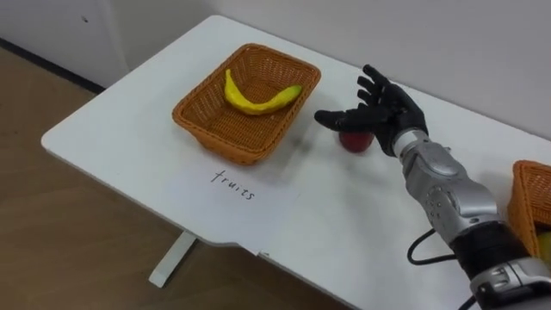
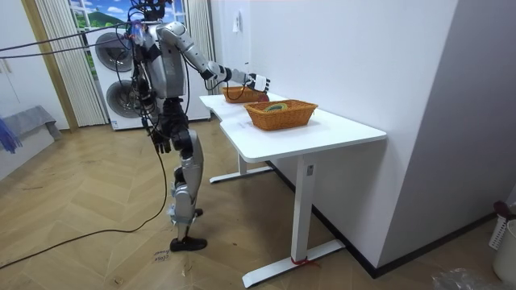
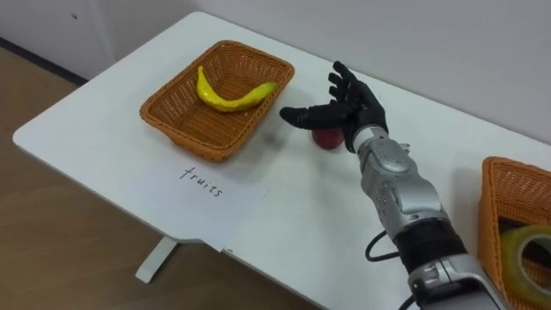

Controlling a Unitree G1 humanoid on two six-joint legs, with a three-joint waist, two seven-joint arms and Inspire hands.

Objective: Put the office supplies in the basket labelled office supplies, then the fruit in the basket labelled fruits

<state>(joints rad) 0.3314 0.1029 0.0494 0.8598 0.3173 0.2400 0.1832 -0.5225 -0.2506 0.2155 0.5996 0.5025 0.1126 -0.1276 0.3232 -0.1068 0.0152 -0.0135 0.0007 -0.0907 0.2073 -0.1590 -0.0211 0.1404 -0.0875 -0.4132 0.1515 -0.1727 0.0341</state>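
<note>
A red apple [image 1: 355, 141] lies on the white table [image 1: 129, 129], just right of the fruit basket [image 1: 191, 120]. A yellow banana [image 1: 258, 99] rests inside that wicker basket. My right hand [image 1: 383, 108] hovers right over the apple with fingers spread and thumb pointing toward the basket; it is open and hides the apple's top. I cannot tell whether it touches the apple. In the room view I stand at the table's front side with the right arm stretched over it, and my left hand [image 2: 164, 143] hangs at my side.
A paper sheet labelled for fruit [image 1: 234, 183] lies before the basket near the table's front edge. A second wicker basket [image 3: 504, 207] at the far right holds a tape roll [image 3: 527, 245]. A white wall runs behind the table.
</note>
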